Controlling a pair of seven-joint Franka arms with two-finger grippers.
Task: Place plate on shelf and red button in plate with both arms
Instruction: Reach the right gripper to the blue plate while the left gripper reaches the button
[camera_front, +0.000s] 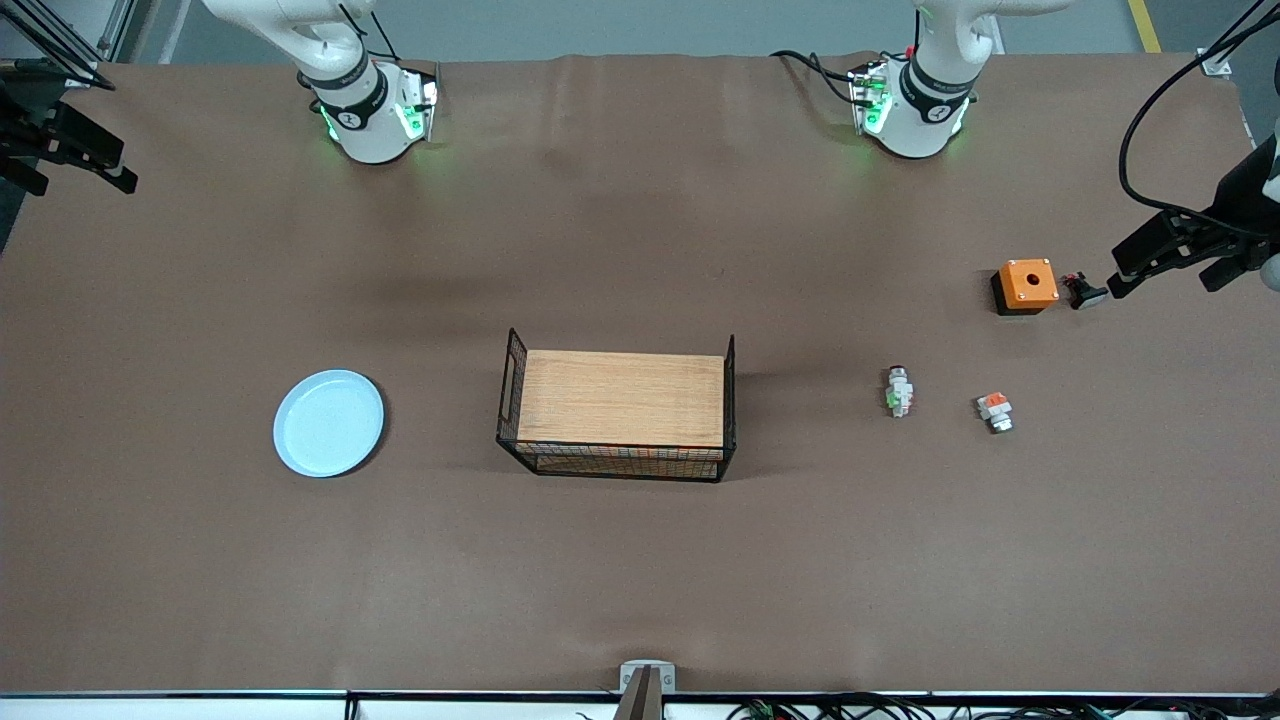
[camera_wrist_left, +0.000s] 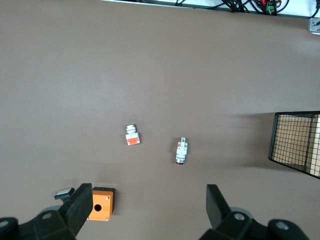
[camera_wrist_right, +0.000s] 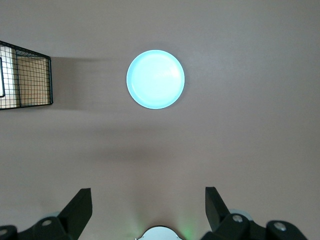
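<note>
Lowest in the front view, hence nearest that camera, sits the round, shallow pale-blue plate (camera_front: 329, 422), flat on the brown table covering (camera_front: 640, 560) toward the right arm's end. Beside it at mid-table stands the black wire basket with a wooden top (camera_front: 620, 415).

Right gripper (camera_wrist_right: 148, 202): raised high, directly above bare covering, jaws spread wide, nothing between them. The plate lies well apart from it, ahead of its fingers in the right wrist view.

Left gripper (camera_wrist_left: 149, 204): likewise raised, jaws wide and empty. The red button (camera_wrist_left: 181, 151), a small white-and-silver cylinder with a green patch and red tip, lies on its side below and ahead of this gripper. Both arms appear to be waiting.

Risks noted:
- Wrong item. A similar white piece with an orange-red block (camera_wrist_left: 132, 136) lies near the button; a small black piece with red (camera_front: 1084, 291) sits just beside an orange box with a centre hole (camera_front: 1026, 285). A poorly aimed descent could close on either.
- Button rolling. Being cylindrical and lying down, it may roll from a finger contact.
- Plate grip. Its low rim offers little purchase; fingers may scrape the covering or tip the plate.
- Basket. Either arm could clip its raised wire ends.
</note>
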